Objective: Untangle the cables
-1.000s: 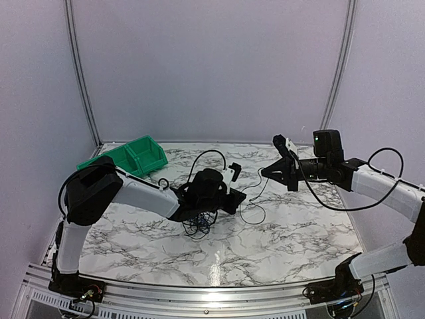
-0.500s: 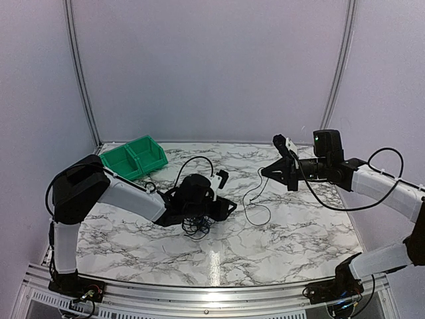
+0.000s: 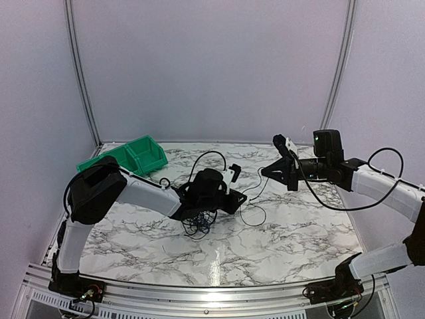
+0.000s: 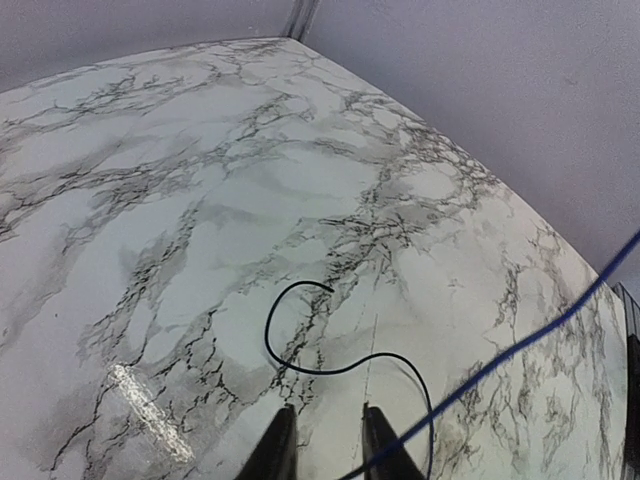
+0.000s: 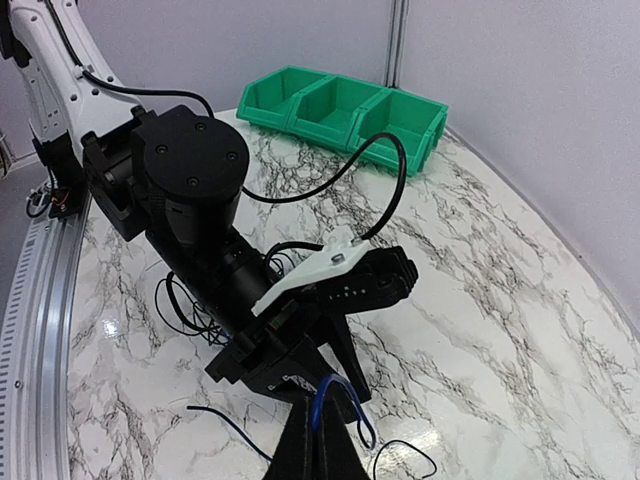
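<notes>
The cables [image 3: 198, 224] lie knotted on the surface [image 3: 299, 232] below the left fingers [image 4: 280, 452], which stand slightly apart, seemingly empty. The right fingers [image 5: 312, 445] are closed, pinching a blue strand [image 5: 325, 392]. The wire looks thin, limp, light and probably slippery, so it is best taken at a loose strand beside the knot.

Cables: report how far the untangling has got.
Done: one black strand lies in a loose curve on the table. In hand: the right claw is shut on a blue strand that hangs in slack curves. Left: the knot is bunched under the open left claw.
</notes>
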